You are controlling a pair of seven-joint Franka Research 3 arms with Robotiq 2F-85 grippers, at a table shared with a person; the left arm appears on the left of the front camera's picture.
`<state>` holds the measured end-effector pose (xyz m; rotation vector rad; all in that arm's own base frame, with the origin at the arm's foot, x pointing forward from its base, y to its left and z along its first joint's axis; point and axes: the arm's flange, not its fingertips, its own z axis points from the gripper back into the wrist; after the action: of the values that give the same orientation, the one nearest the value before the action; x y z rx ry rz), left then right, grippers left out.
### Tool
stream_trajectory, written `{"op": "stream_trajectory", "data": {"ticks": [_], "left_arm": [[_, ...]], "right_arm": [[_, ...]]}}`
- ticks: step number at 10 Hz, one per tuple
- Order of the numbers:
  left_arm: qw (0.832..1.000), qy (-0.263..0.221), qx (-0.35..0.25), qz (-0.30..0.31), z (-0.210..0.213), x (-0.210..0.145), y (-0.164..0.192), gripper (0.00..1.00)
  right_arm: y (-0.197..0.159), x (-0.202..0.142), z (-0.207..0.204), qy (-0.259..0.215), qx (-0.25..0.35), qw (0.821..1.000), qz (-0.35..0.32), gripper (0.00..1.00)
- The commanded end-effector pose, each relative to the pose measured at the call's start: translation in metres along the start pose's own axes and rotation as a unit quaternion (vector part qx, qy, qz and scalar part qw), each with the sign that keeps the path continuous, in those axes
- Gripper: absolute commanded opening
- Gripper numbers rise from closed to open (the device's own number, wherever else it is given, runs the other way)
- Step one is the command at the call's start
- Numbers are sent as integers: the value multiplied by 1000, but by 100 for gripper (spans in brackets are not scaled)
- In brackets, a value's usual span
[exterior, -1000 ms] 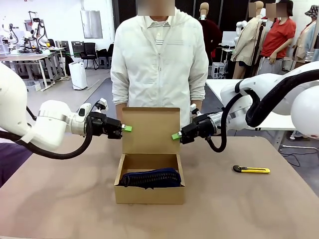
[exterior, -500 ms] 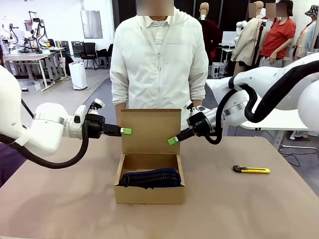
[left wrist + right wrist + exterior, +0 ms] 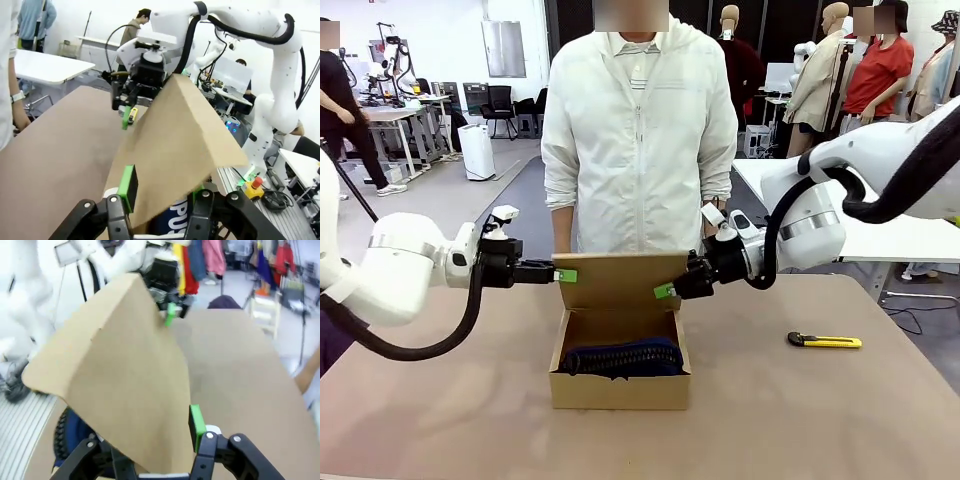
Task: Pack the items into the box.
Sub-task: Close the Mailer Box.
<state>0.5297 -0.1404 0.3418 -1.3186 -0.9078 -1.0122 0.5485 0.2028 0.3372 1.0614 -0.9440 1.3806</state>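
The brown cardboard box (image 3: 620, 390) stands mid-table with its flap lid (image 3: 620, 280) leaning forward over the opening. Inside lies the navy blue pouch (image 3: 620, 357), also glimpsed under the flap (image 3: 172, 220) (image 3: 75, 432). The small black gadget is hidden. My left gripper (image 3: 565, 274) (image 3: 164, 195) is open and straddles the flap's left edge, one green pad in front. At the flap's right edge my right gripper (image 3: 665, 291) (image 3: 144, 440) is open in the same way. A person in a white jacket (image 3: 638, 130) stands behind the box.
A yellow-and-black utility knife (image 3: 824, 341) lies on the brown table (image 3: 800, 410) right of the box. Bare tabletop lies to the left, the right and in front of the box.
The flap has tipped from upright to leaning forward over the box. Both grippers have closed in on the flap's side edges.
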Motion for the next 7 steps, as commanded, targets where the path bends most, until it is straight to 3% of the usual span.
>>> {"op": "stream_trajectory", "data": {"ticks": [1,6,7], "left_arm": [[1000,-22,-7,-14,0,-7,-9,54],[997,-12,-18,-72,-5,-33,-16,54],[997,-5,-26,-79,-4,-37,-18,100]], "right_arm": [[43,-6,-4,-28,-1,996,88,56],[68,-14,3,-52,-44,987,142,56],[68,-15,4,-57,-40,987,143,76]]}}
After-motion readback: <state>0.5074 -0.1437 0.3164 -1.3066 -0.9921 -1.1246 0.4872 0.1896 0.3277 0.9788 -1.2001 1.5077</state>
